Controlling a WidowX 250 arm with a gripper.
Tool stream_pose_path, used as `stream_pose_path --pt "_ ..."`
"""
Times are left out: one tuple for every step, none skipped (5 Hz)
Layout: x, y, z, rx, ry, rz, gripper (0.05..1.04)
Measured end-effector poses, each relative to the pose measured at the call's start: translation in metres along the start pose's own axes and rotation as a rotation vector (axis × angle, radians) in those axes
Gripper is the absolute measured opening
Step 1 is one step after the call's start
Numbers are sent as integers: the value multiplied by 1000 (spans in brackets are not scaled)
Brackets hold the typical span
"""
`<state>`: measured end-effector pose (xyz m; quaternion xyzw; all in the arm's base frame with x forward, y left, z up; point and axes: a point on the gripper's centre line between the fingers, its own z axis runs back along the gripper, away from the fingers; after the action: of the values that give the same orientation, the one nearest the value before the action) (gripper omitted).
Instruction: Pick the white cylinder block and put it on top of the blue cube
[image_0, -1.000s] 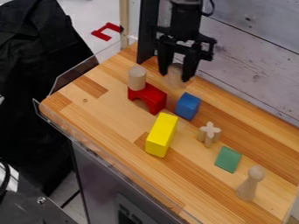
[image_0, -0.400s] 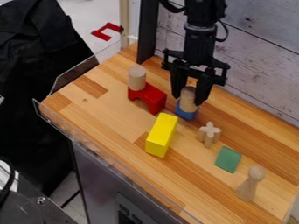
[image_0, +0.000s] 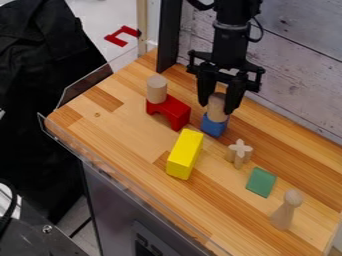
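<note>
Cylinder at the cube, release still to come

Your gripper (image_0: 217, 108) has its two fingers drawn in on either side of the pale cylinder (image_0: 217, 106), parted by about the block's own width, and appears to have hold of it. The cylinder is upright, its lower end over the top of the blue cube (image_0: 214, 127). From this angle the two seem to meet, but you can't be sure the cube bears its weight.

So the pick is done, and the carry to the cube looks done too. What is left for you, as I judge it, is to confirm that the base sits flat and well within the cube's top, let go, and lift straight up. Open unevenly or drift sideways and you could tip the cylinder or nudge the cube.

Near the cube stand the red arch (image_0: 176, 112), with a second cylinder (image_0: 156, 89) upright on one end, and the yellow block (image_0: 185, 155). The cross (image_0: 238, 153), the green block (image_0: 260, 182) and the peg (image_0: 286, 210) are spread along the table (image_0: 115, 121) beyond.
</note>
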<state>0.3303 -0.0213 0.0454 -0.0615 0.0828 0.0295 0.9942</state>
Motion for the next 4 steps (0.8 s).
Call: stream_pose_path --pt "2 2 3 7 -8 3 530" --pt "6 5 7 5 -21 5 530" --pt "6 6 0 4 6 -1 530" --pt "6 6 -3 -3 13 0 594"
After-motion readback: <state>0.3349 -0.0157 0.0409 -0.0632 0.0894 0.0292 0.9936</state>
